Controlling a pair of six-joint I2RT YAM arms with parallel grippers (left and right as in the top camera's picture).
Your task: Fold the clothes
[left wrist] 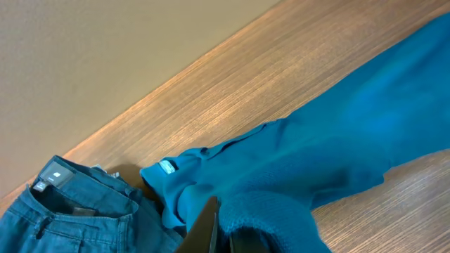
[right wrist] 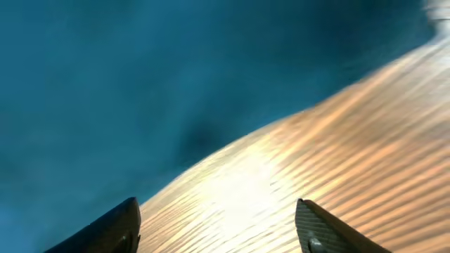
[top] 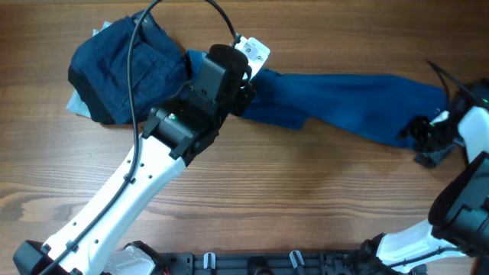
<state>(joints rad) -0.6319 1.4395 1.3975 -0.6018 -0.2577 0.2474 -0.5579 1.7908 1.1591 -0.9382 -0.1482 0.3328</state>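
Your left gripper (left wrist: 223, 230) pinched the shirt (top: 344, 95), right gripper (right wrist: 218, 221) gaped empty; a tug could have dragged the upper-left jeans (top: 122, 65).

The left arm (top: 114, 191) rises from the near left corner and stretches diagonally far and to the right, its white link nearly straight, ending in a black wrist bent forward. The left gripper (top: 246, 85) points right and down, its fingers (left wrist: 208, 226) drawn close together, pinching a fold of cloth (left wrist: 337, 140). The right arm (top: 466, 198) stands at the right edge, folded sharply at the elbow, forearm upright. The right gripper (top: 422, 140) points left and low, its two fingertips (right wrist: 116, 225) spread wide apart with nothing between them.
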